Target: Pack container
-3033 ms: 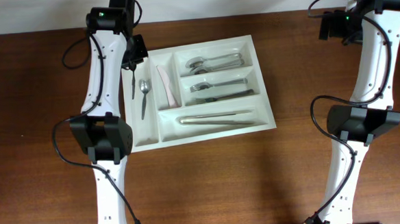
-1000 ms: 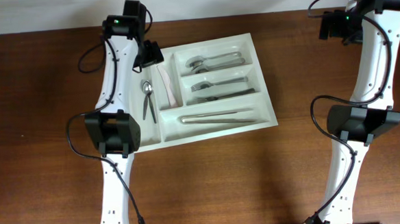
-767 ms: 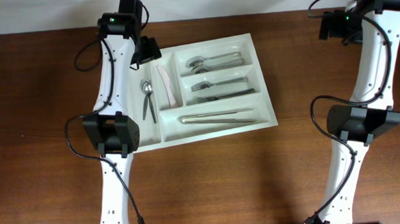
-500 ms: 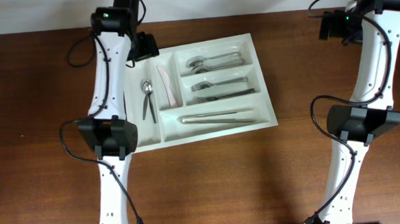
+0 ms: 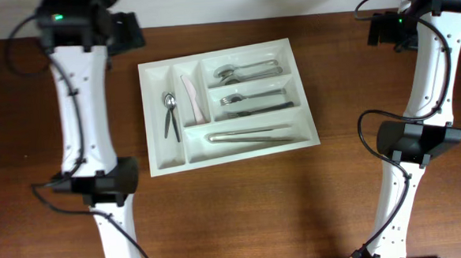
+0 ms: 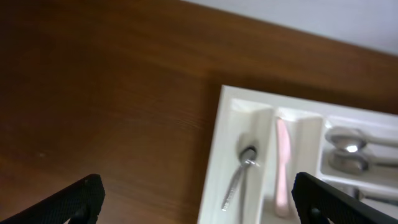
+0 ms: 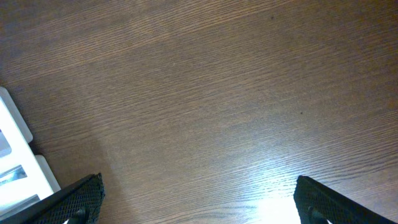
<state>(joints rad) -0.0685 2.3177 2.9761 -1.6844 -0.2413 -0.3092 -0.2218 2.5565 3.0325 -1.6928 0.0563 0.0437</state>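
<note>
The container point(image 5: 169, 154), a white cutlery tray, lies mid-table. Two small spoons lie in its leftmost narrow compartment and a pale pink utensil point(image 5: 193, 99) in the narrow one beside it. Spoons point(image 5: 247, 69), forks point(image 5: 253, 102) and long steel utensils point(image 5: 250, 134) fill the crosswise compartments. My left gripper point(image 5: 126, 29) hangs open and empty off the tray's far left corner. In the left wrist view it point(image 6: 200, 200) looks down on the tray's left rim point(image 6: 224, 124) and the small spoons point(image 6: 239, 174). My right gripper point(image 5: 383, 30) is open and empty at the far right, point(image 7: 199, 202) over bare wood.
The dark wooden table point(image 5: 243, 215) surrounds the tray. A white wall strip runs along the table's far edge point(image 5: 232, 2). The right wrist view catches only a corner of the tray point(image 7: 15, 155) at its left edge.
My left arm has swung away from the tray's far left corner, out to the left and back. The small spoons lie in their compartment. The right arm has not moved.
</note>
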